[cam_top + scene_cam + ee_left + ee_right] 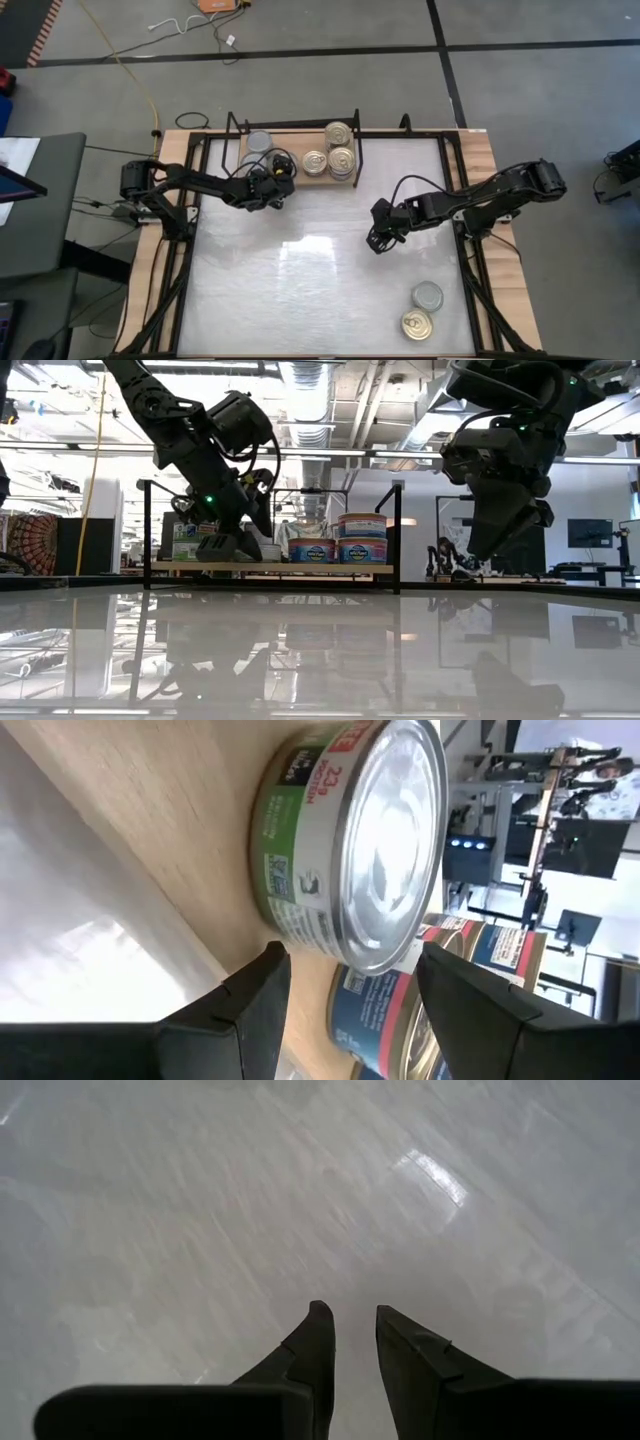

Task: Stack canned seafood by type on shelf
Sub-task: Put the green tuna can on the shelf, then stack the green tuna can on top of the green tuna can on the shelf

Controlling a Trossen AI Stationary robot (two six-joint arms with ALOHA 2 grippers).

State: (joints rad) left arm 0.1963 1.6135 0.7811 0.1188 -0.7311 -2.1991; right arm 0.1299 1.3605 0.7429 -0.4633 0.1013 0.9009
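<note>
A glossy white bench point(300, 290) fills the high view, mirroring ceiling lights; nearest, at the lower right of that frame, two loose cans sit just beside each other, a grey-topped can point(427, 295) above a gold-topped can point(416, 324); right of centre, the right pincer point(378, 240) hangs over bare bench, its fingers point(312, 1342) a narrow gap apart with nothing between them; farther up, left of centre, the left pincer point(272, 186) stands at the front edge of the shelf point(295, 180), its fingers point(250, 995) spread wide with nothing gripped, a green-labelled can point(350, 840) resting on the wood just beyond them; at the top centre the shelf also carries a grey-topped stack point(259, 143) on its left and gold-topped cans point(335, 155) with blue labels grouped on its right.
</note>
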